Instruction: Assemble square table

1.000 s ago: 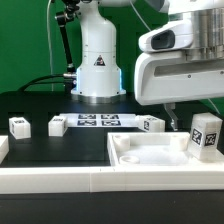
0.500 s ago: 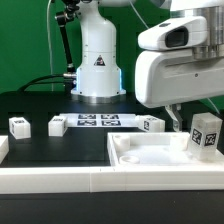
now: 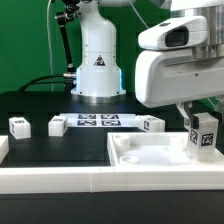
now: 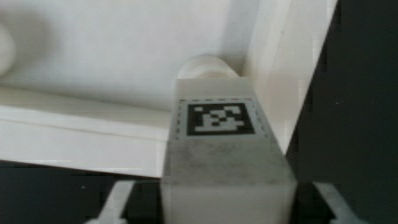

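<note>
My gripper [image 3: 203,124] is shut on a white leg block [image 3: 206,135] with a black-and-white tag and holds it upright over the near right corner of the white square tabletop [image 3: 150,158]. In the wrist view the leg block [image 4: 222,130] fills the middle. Its square lower end is at the tabletop's round corner socket [image 4: 267,60]. The fingers [image 4: 121,205] flank it. Three more leg blocks lie on the black table: two at the exterior view's left [image 3: 19,125] [image 3: 57,126] and one near the middle [image 3: 151,124].
The marker board [image 3: 97,121] lies flat in front of the robot's white base [image 3: 97,60]. A long white rail [image 3: 60,181] runs along the front edge. A black cable hangs at the back left.
The gripper, open before, has closed on the leg block. The other parts have not moved.
</note>
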Controlling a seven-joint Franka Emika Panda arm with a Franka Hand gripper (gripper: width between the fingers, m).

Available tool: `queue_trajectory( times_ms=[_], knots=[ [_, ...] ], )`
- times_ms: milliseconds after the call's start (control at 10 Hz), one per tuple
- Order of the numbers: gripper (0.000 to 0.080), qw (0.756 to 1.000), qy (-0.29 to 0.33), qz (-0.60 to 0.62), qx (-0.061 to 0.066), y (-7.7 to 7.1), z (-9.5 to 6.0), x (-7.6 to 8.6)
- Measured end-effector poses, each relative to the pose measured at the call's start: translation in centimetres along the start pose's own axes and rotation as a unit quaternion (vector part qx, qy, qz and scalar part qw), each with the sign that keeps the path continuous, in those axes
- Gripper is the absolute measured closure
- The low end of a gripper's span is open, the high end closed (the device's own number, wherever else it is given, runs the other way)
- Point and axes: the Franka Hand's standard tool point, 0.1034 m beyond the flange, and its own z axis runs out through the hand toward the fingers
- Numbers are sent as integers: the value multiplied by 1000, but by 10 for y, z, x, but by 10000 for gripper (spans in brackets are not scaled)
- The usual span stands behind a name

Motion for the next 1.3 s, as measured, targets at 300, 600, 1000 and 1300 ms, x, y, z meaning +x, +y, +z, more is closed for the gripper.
queue_trajectory(
  times_ms=[300,600,1000,1300],
  knots=[
    [511,991,9,133,2,3,0,-1],
    [509,948,25,317,0,4,0,-7],
    [509,865,28,501,-2,4,0,-9],
    [509,805,24,593,2,5,0,-10]
  ],
)
